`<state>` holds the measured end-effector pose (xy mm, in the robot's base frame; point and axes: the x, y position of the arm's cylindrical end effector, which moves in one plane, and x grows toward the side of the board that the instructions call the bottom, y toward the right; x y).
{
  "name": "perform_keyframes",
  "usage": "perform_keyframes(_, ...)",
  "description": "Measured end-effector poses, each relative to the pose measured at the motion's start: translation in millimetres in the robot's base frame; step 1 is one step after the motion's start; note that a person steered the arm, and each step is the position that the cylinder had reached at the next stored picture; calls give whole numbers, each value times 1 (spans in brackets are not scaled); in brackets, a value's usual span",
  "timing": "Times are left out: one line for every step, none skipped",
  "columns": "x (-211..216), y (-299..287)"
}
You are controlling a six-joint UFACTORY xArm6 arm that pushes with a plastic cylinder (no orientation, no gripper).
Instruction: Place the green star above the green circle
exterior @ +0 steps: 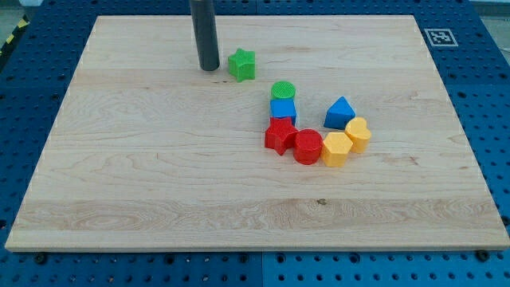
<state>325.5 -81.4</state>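
Observation:
The green star [242,64] lies on the wooden board near the view's top centre. The green circle [283,90] lies below and to the right of it, a short gap apart. My tip [209,68] rests on the board just left of the green star, a small gap away, at about the same height in the view. The rod rises straight up out of the view's top.
Below the green circle sit a blue cube [283,110], a red star [280,135], a red cylinder [307,147], a yellow hexagon [336,149], a yellow heart [358,133] and a blue triangular block [340,112]. The wooden board [143,175] lies on a blue perforated table.

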Motion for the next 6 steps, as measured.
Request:
perform_keyframes(0,38)
perform_keyframes(0,44)
perform_keyframes(-13,49)
perform_keyframes(-11,63)
perform_keyframes(-9,64)
perform_keyframes(-9,81)
